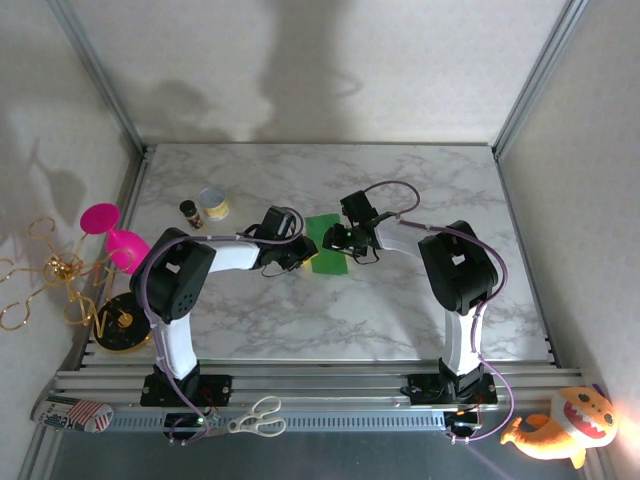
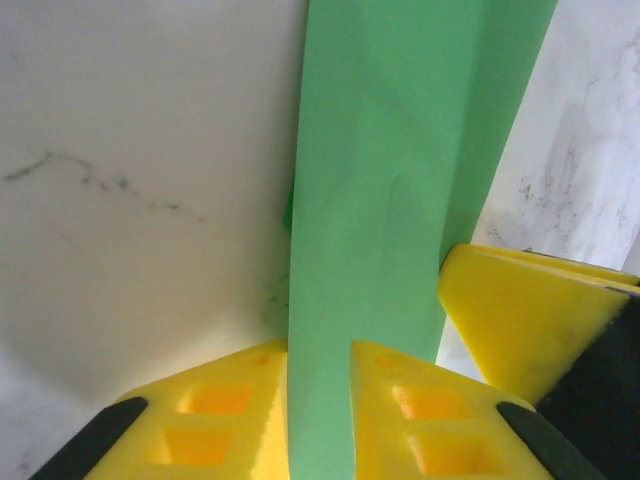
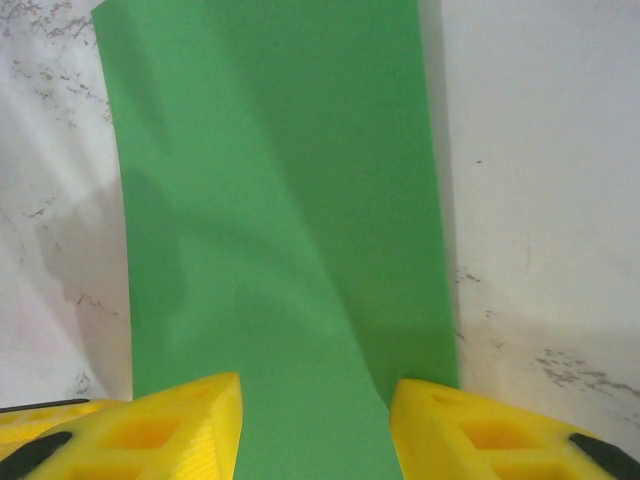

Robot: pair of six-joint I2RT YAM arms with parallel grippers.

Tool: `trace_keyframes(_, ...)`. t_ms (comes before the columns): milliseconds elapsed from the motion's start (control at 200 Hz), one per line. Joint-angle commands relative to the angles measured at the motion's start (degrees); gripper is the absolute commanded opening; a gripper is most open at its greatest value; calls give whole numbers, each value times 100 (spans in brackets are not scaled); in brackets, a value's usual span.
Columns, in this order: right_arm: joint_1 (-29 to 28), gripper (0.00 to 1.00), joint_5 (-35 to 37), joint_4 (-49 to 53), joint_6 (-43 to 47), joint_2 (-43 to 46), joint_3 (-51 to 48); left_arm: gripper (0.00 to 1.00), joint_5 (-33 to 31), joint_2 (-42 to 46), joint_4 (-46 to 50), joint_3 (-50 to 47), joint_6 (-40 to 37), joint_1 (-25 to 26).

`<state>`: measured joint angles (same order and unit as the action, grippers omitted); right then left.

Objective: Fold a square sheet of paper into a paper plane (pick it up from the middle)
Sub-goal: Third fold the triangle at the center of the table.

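Note:
The square sheet of paper (image 1: 328, 252) is bright green and lies mid-table as a folded, narrow band between the two grippers. My left gripper (image 1: 298, 256) reaches it from the left. In the left wrist view the paper (image 2: 380, 180) runs as a raised strip up between the yellow fingers (image 2: 250, 400), touching both, and the left gripper (image 2: 320, 355) is closing on it. My right gripper (image 1: 338, 238) stands open over the paper's other end, its fingers (image 3: 470, 420) spread across the paper (image 3: 280, 200), which shows a slanting crease. One right finger (image 2: 530, 310) sits beside the strip.
A small tin (image 1: 213, 204) and a dark little bottle (image 1: 189, 212) stand at the table's back left. Pink cups (image 1: 112, 234) sit off the left edge, and a black disc on the table's front left corner. Scissors (image 1: 257, 418) lie on the front rail, with a plush toy (image 1: 560, 425) at the front right.

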<state>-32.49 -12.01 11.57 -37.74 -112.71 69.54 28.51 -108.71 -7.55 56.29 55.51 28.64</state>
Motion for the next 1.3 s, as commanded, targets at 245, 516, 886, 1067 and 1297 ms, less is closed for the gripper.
trace_keyframes(245, 63, 50, -77, -15, 55, -26, -300, 10, 137, -236, 8, 300, -101, -140)
trace_keyframes(516, 85, 68, 126, -853, 711, 786, -608, 0, 146, -156, 4, 260, 25, -175)
trace_keyframes(886, -113, 84, 969, -2685, 2868, 1921, -2129, 0, 207, -2, -106, 198, 320, -166)
trace_keyframes(1067, -601, 83, 895, -4309, 4293, 2377, -3277, 0, 232, 51, -49, 207, 392, -158)
trace_keyframes(1297, -1240, 82, 1343, -4804, 5363, 2183, -3590, 0, 273, 25, 43, 251, 375, -157)
